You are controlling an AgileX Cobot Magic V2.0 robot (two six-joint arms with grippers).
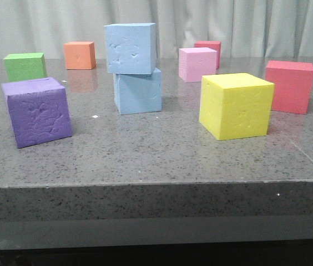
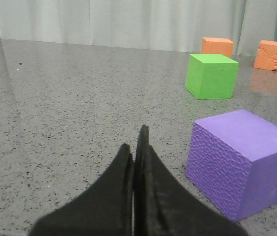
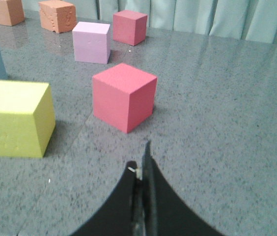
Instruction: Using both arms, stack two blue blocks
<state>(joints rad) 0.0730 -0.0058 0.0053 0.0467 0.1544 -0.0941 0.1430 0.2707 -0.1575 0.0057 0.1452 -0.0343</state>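
We see one blue block (image 1: 130,48) stacked on the other blue block (image 1: 139,91). Our left pincer (image 2: 134,147) and right pincer (image 3: 141,162) are both closed and empty, the purple cube (image 2: 241,162) just beside the left one.

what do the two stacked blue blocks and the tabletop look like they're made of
Upper blue block and lower blue block: probably soft foam, matte, going by the dents and pits in their faces. Tabletop: looks like polished speckled grey stone or a stone-look composite, since it faintly reflects the cubes.
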